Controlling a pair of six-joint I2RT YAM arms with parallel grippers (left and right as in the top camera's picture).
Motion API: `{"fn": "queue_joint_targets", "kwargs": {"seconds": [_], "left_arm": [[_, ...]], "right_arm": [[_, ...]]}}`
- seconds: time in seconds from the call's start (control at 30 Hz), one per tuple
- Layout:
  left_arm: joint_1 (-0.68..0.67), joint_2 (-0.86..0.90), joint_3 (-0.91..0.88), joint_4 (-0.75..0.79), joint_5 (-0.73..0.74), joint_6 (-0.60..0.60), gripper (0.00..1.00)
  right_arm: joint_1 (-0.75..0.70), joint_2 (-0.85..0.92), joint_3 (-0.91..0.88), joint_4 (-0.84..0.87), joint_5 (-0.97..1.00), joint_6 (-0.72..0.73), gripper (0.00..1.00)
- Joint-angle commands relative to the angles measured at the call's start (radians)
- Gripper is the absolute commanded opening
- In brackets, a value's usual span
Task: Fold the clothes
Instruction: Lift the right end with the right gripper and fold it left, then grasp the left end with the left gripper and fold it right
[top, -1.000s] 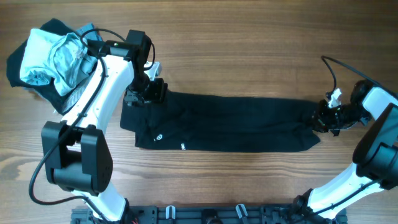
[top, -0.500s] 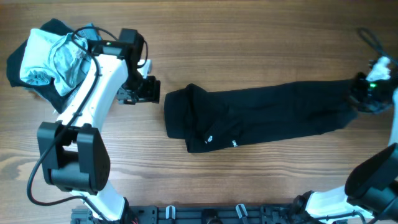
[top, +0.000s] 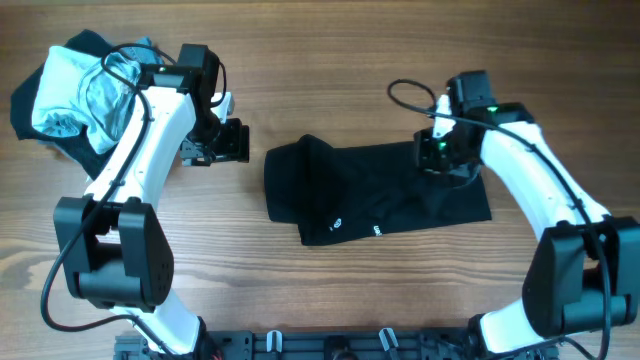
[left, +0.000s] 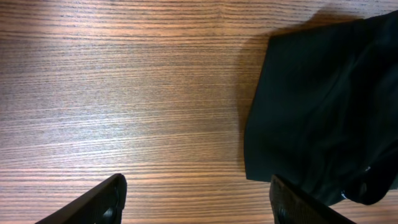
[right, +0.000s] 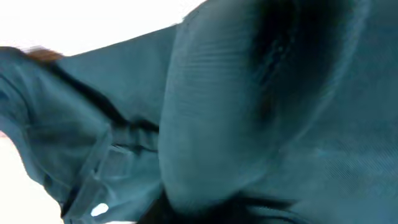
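The black T-shirt (top: 375, 195) lies mid-table as a short folded band, with a small white mark near its front edge. My right gripper (top: 440, 155) is above the shirt's upper right part, where the right end has been laid back over the rest. The right wrist view is filled by the shirt's fabric (right: 249, 112) and hides the fingers. My left gripper (top: 240, 143) is open and empty over bare wood just left of the shirt. In the left wrist view the open gripper (left: 199, 205) spans wood, with the shirt's left edge (left: 323, 106) at the right.
A heap of other clothes (top: 80, 95), light blue, grey and dark, sits at the table's far left corner beside the left arm. Black rail hardware (top: 330, 345) runs along the front edge.
My left gripper let go of the shirt's left end and drew back left. My right gripper pulled the shirt rightward, then carried its right end leftward over the rest, shortening its length.
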Motion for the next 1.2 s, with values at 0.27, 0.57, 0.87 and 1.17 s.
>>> {"fn": "queue_joint_targets", "kwargs": {"seconds": [0.27, 0.57, 0.87, 1.17], "left_arm": [[0.002, -0.015, 0.001, 0.003, 0.119, -0.011, 0.83], [0.002, -0.014, -0.02, 0.014, 0.119, -0.011, 0.78], [-0.021, -0.014, -0.226, 0.196, 0.367, -0.011, 1.0], [-0.162, -0.014, -0.417, 0.534, 0.476, -0.076, 1.0]], "right_arm": [[-0.097, -0.025, 0.024, 0.003, 0.092, 0.006, 0.29], [-0.052, 0.058, -0.156, 0.063, -0.118, -0.138, 0.08], [0.029, -0.011, -0.082, -0.102, -0.503, -0.586, 0.16], [-0.062, -0.082, -0.032, 0.016, -0.109, -0.165, 0.28]]}}
